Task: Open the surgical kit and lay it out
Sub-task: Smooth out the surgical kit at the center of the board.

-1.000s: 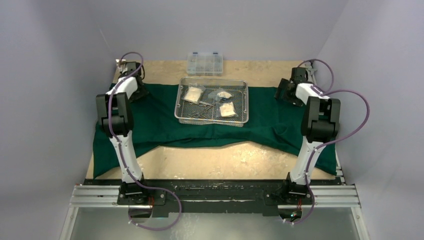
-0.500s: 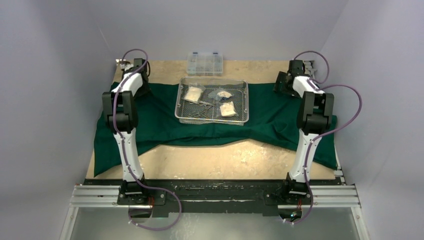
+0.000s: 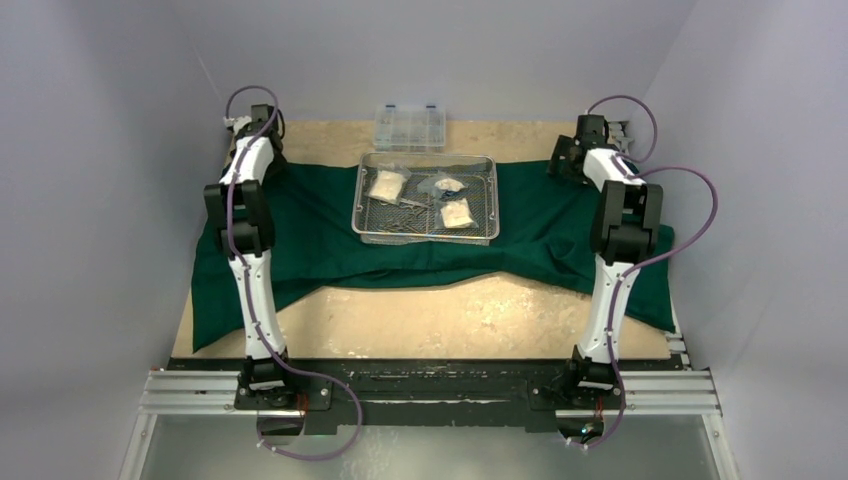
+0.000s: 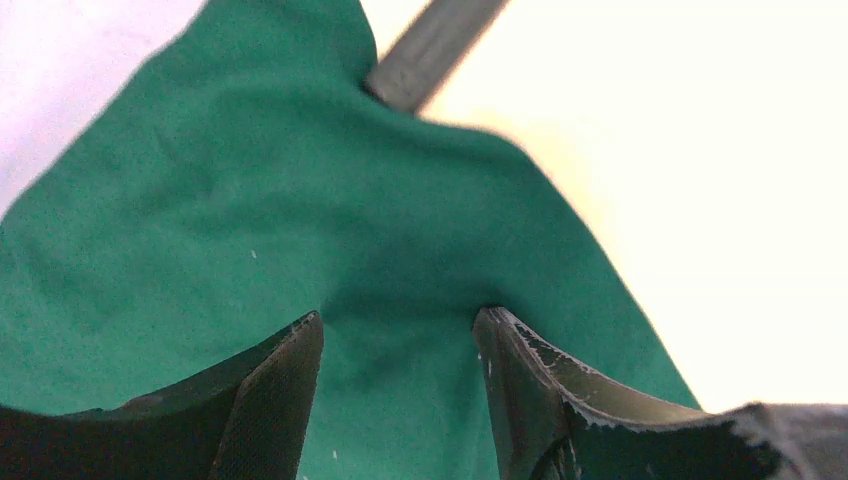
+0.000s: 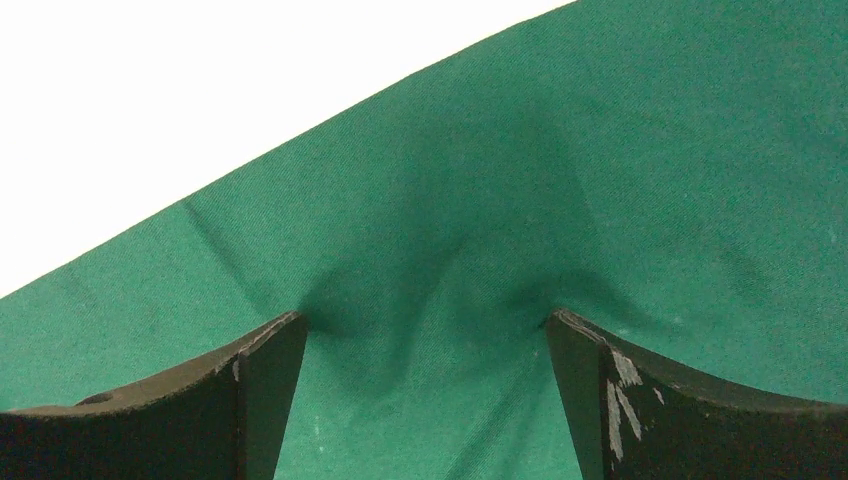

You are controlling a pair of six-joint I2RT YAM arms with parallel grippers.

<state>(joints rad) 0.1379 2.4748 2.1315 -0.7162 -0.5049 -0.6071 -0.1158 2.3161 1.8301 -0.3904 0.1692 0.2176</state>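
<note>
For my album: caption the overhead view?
Both arms stretch to the far corners of the green cloth under a mesh tray.

Tray (image 3: 357, 200) on cloth (image 3: 310, 230) — bare table (image 3: 430, 320) nearside

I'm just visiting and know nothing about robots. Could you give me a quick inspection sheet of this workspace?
Surface: tan table, partly covered by spread green cloth.
Job's things: wire-mesh tray on cloth, holding three gauze packets and steel instruments.
Clutter: clear compartment box behind tray.
Grippers: left gripper and right gripper both open, fingertips down on cloth near its far edge.
Cables: purple cables, hanging in loose loops.
Surroundings: pale walls; metal rail at near edge.
</note>
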